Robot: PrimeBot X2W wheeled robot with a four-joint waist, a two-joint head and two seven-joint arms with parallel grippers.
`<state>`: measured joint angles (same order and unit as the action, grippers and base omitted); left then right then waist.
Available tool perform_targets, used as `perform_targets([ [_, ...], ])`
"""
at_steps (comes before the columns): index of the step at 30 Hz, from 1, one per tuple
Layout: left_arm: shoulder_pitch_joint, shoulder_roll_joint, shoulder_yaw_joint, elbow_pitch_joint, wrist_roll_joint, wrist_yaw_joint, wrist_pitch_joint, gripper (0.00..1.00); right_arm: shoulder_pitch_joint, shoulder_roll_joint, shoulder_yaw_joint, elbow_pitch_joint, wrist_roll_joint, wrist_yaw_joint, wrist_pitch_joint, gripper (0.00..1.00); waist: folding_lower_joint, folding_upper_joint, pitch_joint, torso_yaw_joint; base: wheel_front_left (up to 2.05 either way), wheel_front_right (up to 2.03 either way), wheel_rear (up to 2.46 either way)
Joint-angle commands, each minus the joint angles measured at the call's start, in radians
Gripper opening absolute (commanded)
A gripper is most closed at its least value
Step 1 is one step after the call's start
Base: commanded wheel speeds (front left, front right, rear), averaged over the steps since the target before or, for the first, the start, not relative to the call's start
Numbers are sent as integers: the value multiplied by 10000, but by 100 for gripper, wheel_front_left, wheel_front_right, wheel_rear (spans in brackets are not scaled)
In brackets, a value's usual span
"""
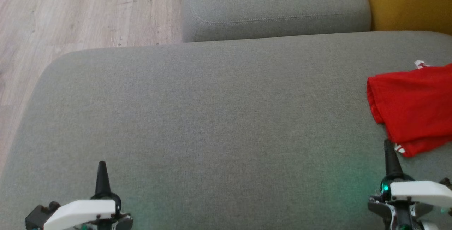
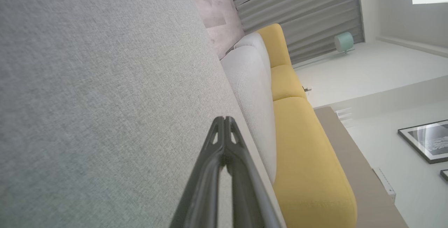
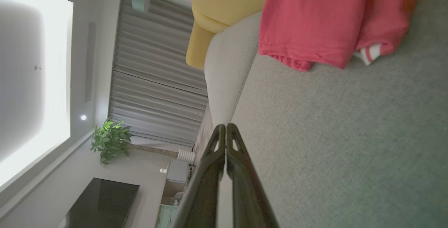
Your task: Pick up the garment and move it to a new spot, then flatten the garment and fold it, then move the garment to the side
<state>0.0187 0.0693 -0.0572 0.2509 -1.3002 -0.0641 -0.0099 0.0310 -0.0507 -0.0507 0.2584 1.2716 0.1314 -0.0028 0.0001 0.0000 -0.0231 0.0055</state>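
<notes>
Off at the right edge of the head view, the red garment (image 1: 413, 110) lies folded in layers on the grey seat cushion (image 1: 212, 117), with part of it cut off by the frame. The left claw (image 1: 102, 166) sits low on the left, well apart from the cloth. The right claw (image 1: 388, 145) points up with its tip just beside the garment's near hem, and no contact shows. Both have their fingers pressed together and carry nothing.

From the left wrist, the left claw (image 2: 224, 120), tips together, looks along bare grey upholstery toward a yellow sofa (image 2: 304, 151).

From the right wrist, the right claw (image 3: 224, 127), likewise closed up, faces the garment (image 3: 315, 18). The cloth shows a stitched hem, and a bit of striped trim (image 3: 369, 53) pokes out between the layers.

It looks like thin knit cloth: light, limp and not fragile. It is likely to drag on the woven cushion rather than slide. Lifted from one point, the folds would probably spill open. The safer hold is at two corners of the folded edge, pinching every layer. It may be a shirt or shorts; the fold hides which.
</notes>
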Motion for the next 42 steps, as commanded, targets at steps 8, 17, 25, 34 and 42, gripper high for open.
perform_targets([
  [8, -750, 125, 644, -225, -1054, -254, 263, 0, -827, -247, 1, -283, 1133, -6, 264, 0, -1, 0, 73, -15, 0, 0, 0],
  [17, -980, 116, 955, -155, -2185, -450, 566, 0, -1080, -245, -137, -223, 2334, -7, 560, 0, -1, 0, 164, -34, 0, 0, 0],
  [25, -1164, 107, 1206, -99, -3084, -606, 810, 0, -1282, -241, -250, -175, 3289, -7, 798, 0, -1, 0, 236, -49, 0, 0, 0],
  [34, -1235, 87, 1325, -76, -3405, -665, 922, 0, -1360, -225, -313, -155, 3635, -7, 905, 0, -1, 0, 263, -55, 0, 0, 0],
  [42, -1238, 62, 1360, -74, -3376, -665, 950, 0, -1363, -203, -343, -153, 3609, -7, 929, 0, -1, 0, 263, -55, 0, 0, 0],
])
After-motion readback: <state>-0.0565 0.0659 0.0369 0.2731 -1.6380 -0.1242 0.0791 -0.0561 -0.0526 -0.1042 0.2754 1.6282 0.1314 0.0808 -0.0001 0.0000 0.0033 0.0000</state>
